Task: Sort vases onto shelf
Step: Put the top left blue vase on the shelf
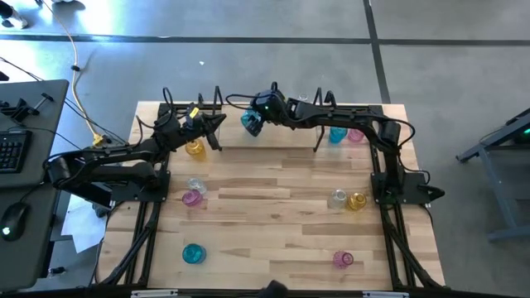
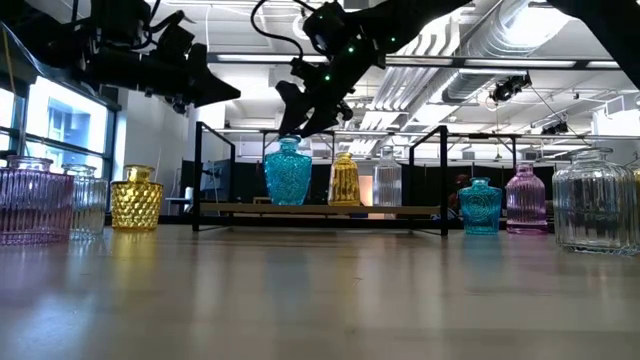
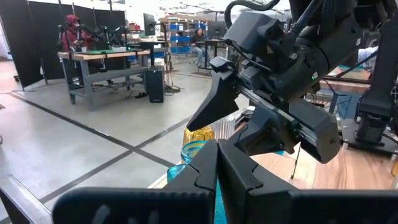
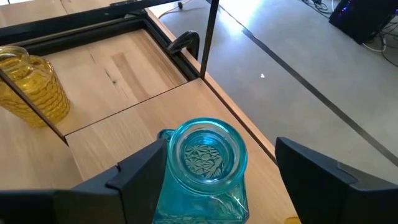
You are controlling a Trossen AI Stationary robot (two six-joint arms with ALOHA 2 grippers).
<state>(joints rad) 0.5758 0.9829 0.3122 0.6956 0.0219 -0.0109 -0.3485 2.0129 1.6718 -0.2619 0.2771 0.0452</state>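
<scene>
A teal vase [image 4: 202,163] stands upright on the lower tier of the black shelf [image 2: 320,209], next to a yellow vase [image 2: 344,181] and a clear vase [image 2: 387,181]. My right gripper [image 4: 217,168] is open and comes down from above, with one finger on each side of the teal vase's neck [image 2: 288,148]. My left gripper [image 3: 217,163] is shut and hovers left of the teal vase [image 1: 250,124], holding nothing. More vases stand about the table. My right gripper's one finger [image 4: 146,168] stands right beside the teal vase's rim [image 4: 169,142], and I cannot tell whether it touches. The other finger [image 4: 311,171] is well clear. The vase rests by its base on the shelf.
Standing loose on the table are a yellow vase [image 1: 195,149], a clear vase [image 1: 196,185], a pink vase [image 1: 192,199] and a teal vase [image 1: 193,253] on the left. A teal vase [image 1: 337,134] and others stand on the right. Bare wood [image 1: 273,223] lies mid-table.
</scene>
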